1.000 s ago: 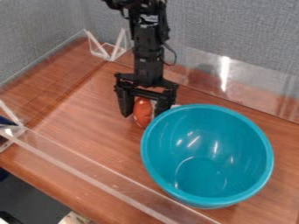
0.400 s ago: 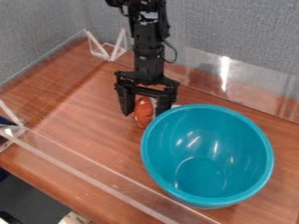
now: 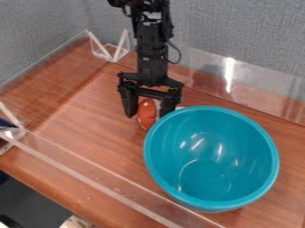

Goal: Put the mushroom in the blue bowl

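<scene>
Nothing is changing around the mushroom (image 3: 145, 113): it is sitting on the table (image 3: 71, 102) between the jaws exactly as a second ago, not yet lifted. The gripper (image 3: 146, 114) is hanging straight down over it, jaws standing wide apart on either side, neither visibly pressing it. So the grasp is likely still to come. The bowl (image 3: 212, 157) is waiting empty just beside the jaws. Counting: one mushroom, one bowl, one gripper.
</scene>
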You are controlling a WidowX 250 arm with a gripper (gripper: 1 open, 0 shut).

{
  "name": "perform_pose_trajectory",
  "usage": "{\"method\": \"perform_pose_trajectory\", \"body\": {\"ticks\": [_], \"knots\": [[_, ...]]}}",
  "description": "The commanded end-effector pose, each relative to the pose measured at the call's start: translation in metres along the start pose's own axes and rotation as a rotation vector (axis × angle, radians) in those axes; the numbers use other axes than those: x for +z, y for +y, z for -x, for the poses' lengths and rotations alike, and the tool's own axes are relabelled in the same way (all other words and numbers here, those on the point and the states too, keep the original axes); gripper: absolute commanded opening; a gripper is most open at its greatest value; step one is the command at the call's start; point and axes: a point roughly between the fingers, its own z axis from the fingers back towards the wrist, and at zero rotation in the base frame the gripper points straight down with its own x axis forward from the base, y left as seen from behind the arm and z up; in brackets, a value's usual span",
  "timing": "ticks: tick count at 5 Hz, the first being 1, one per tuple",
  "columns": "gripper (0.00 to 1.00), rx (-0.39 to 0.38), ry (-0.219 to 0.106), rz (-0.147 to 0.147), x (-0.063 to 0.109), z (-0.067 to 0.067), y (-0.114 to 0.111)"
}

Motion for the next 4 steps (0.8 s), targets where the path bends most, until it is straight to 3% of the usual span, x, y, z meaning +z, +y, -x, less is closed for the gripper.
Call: {"method": "perform_pose_trajectory", "body": {"ticks": [1,4], "knots": [[1.0,-0.003,-0.079,0.0,0.0225,-0.0068,-0.0019],[1.0,0.01,-0.075,0.005,0.0178,-0.0097,-0.0006]]}}
